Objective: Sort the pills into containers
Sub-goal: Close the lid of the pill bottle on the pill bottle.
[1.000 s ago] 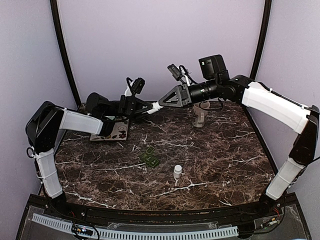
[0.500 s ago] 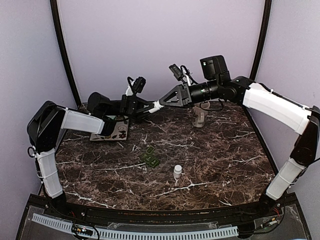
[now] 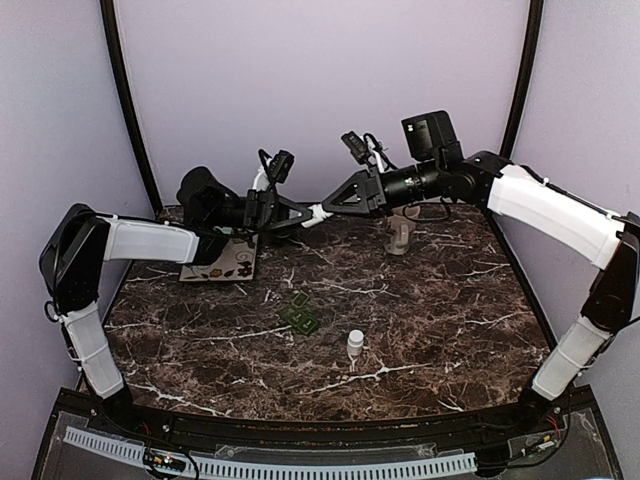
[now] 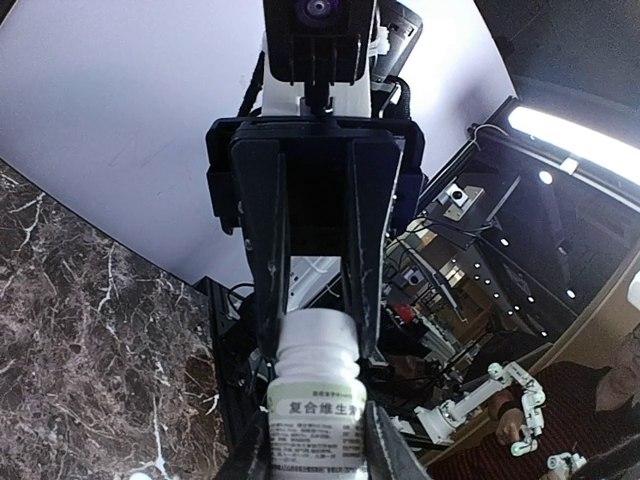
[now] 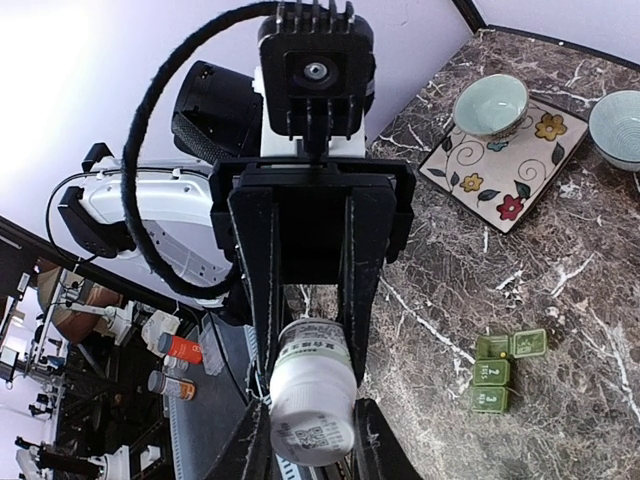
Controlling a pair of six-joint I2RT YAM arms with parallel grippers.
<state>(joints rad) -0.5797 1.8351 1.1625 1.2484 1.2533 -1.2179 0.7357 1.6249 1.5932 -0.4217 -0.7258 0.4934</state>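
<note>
Left claw (image 4: 315,455) and right claw (image 5: 312,440) both clench one white pill bottle (image 4: 316,370) aloft. Green containers (image 5: 505,370) lie on the surface (image 3: 450,300), one lid apparently open, contents indiscernible.

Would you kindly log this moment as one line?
left gripper: shut on pill bottle | right gripper: shut on pill bottle, mid-air | green pill box: on table, one lid open

small flat dark green plastic pill box (image 3: 303,314), short row of little lidded compartments, lying flat mid dark marble tabletop (image 3: 430,320), slightly diagonal. end lid flipped open, other two shut, pale labels on top
</note>
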